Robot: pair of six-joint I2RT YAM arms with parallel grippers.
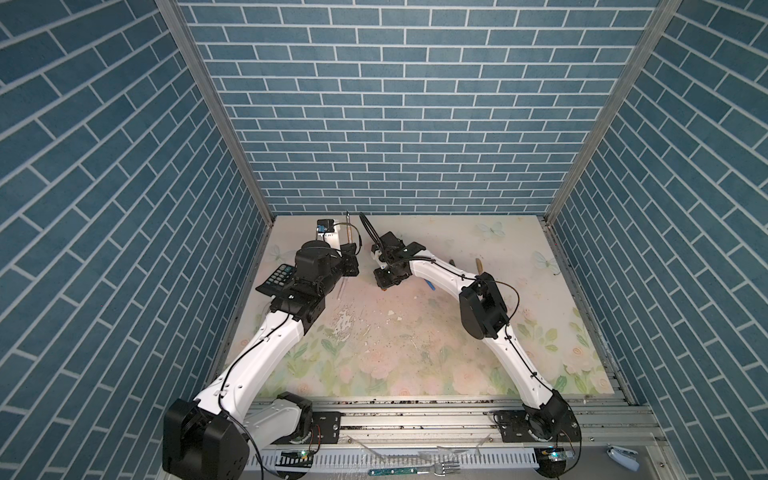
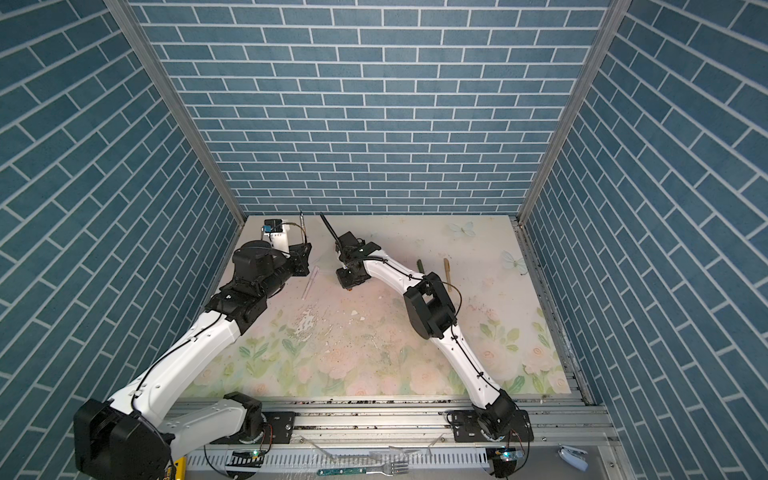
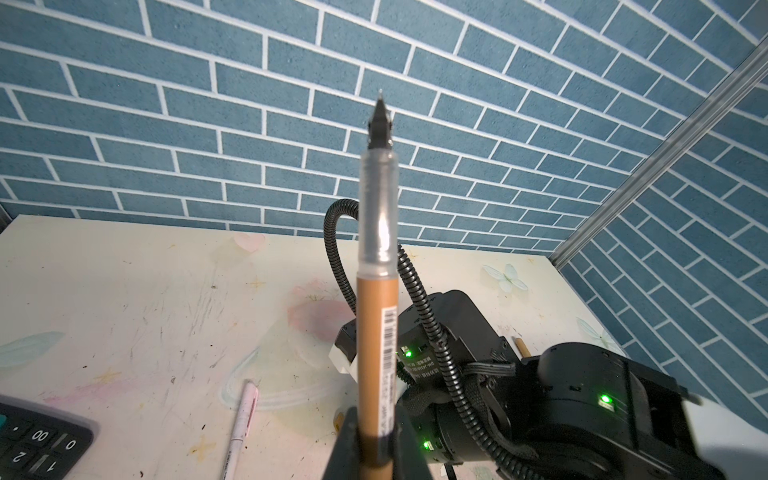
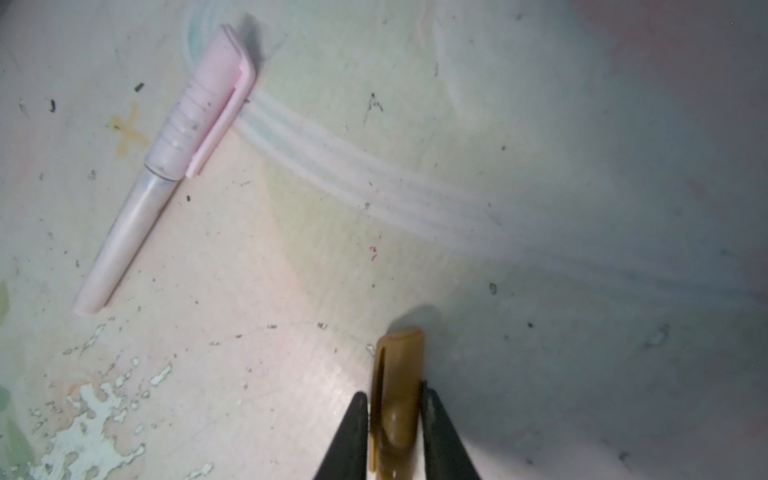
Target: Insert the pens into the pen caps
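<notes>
Pen-to-cap alignment: left gripper clamps gold pen near upright, tip up, left of centre in both top views; right gripper, just right of it, closes on gold cap lying lengthwise between its fingers on worktop; cap probably needs lifting toward that tip.

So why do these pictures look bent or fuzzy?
In both top views the wide lens splays the blue brick walls; left wrist view: tan plastic pen blurs near the lens, glare on its clear section; right wrist view: dim, gold plastic cap casting a soft shadow.
</notes>
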